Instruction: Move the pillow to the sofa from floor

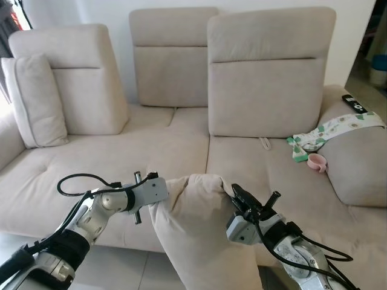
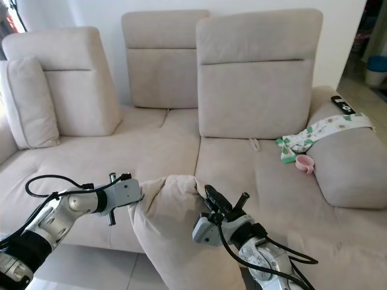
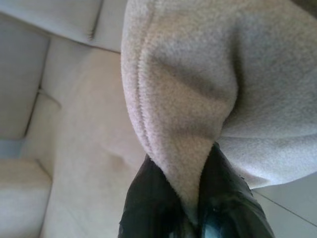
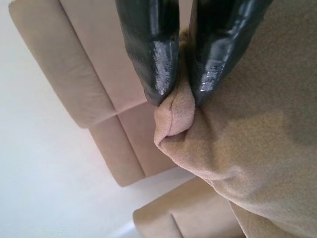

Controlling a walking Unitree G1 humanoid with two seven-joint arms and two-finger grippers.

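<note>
Pillow (image 1: 202, 235) — beige, soft, hanging lengthwise between our two grippers just in front of the sofa's (image 1: 121, 163) front edge, its top corners raised to about seat height and its lower end dropping out of frame toward the floor. Working left to right: a second cushion (image 1: 35, 101) leans upright against the far left backrest; our left gripper (image 3: 190, 198) has its black fingers pinched tight on a fold at the pillow's left corner; our right gripper (image 4: 181, 94) is likewise clamped on a bunched seam at the right corner. Further right on the seat lie a patterned cloth (image 1: 329, 130) and a small pink cup (image 1: 317, 162), with a dark remote (image 1: 355, 104) on the rounded armrest (image 1: 363, 163). We judge the lift as done and the carry nearly so — what remains is clearing the seat edge, setting down and letting go. Open room looks best on the broad middle seat straight ahead; the right side is cluttered, so we would keep left of the cup.
</note>
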